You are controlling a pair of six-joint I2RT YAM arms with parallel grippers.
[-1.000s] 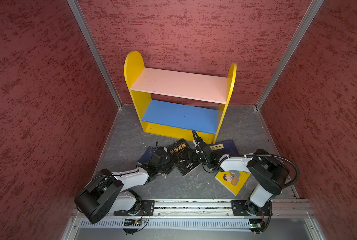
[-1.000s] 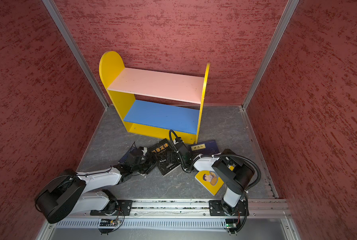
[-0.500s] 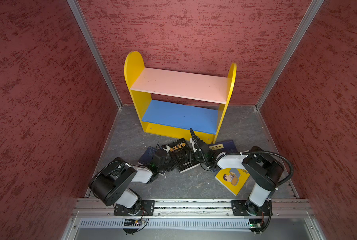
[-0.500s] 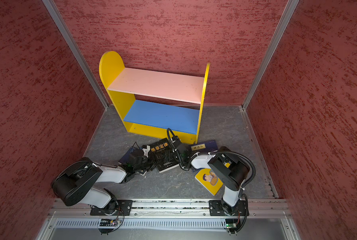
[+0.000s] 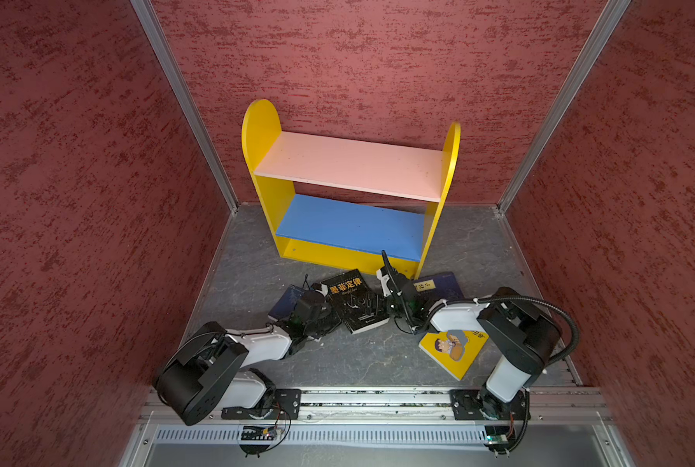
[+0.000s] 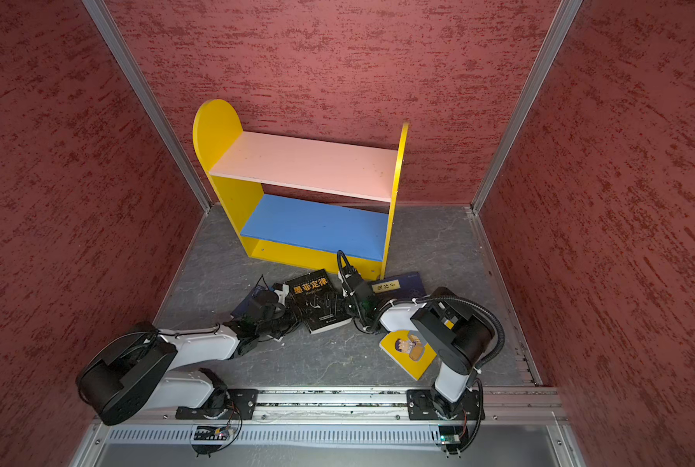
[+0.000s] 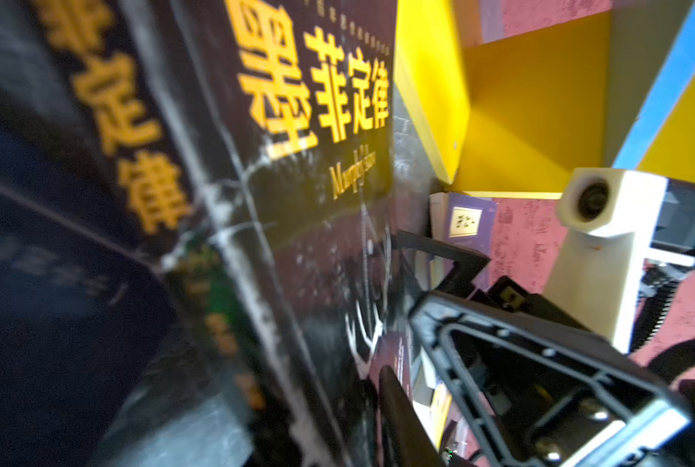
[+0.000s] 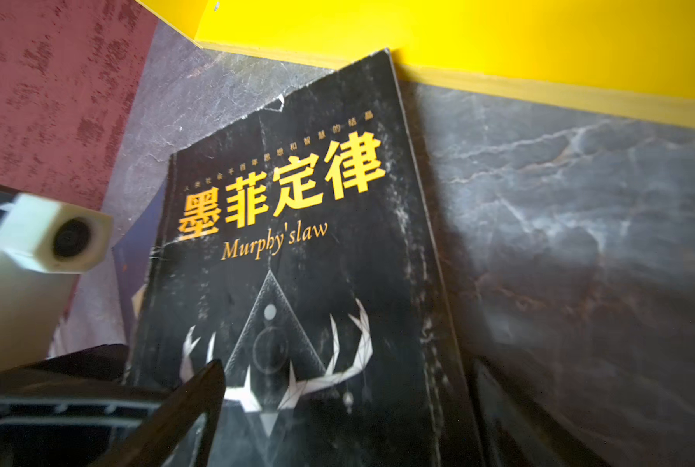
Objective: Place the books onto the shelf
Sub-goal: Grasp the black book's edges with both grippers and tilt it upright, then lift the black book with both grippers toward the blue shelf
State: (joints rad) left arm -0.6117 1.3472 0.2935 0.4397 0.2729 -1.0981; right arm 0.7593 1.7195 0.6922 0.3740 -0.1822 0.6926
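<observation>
The black book [image 5: 353, 301] [image 6: 317, 301] with orange title and white antlers lies on the floor in front of the shelf [image 5: 349, 161] [image 6: 305, 161]. My left gripper [image 5: 331, 312] [image 7: 362, 412] is shut on its left edge; one finger [image 7: 398, 408] presses on the cover and the other is hidden under the book. My right gripper [image 5: 378, 301] [image 8: 345, 424] stands open at the book's right edge, its jaws wide over the cover. One navy book [image 5: 287, 299] lies under my left gripper. Another navy book [image 5: 438, 285] lies by the shelf's right foot. The yellow book [image 5: 452, 347] lies under my right arm.
Red walls close in the floor on three sides. The shelf stands against the back wall, with its yellow base [image 8: 499, 36] just beyond the black book. A metal rail [image 5: 370, 400] with both arm bases runs along the front.
My left gripper has closed from wide open onto the black book's left edge, and its arm has shifted. The book has turned slightly. My right gripper stays wide at the right edge.
</observation>
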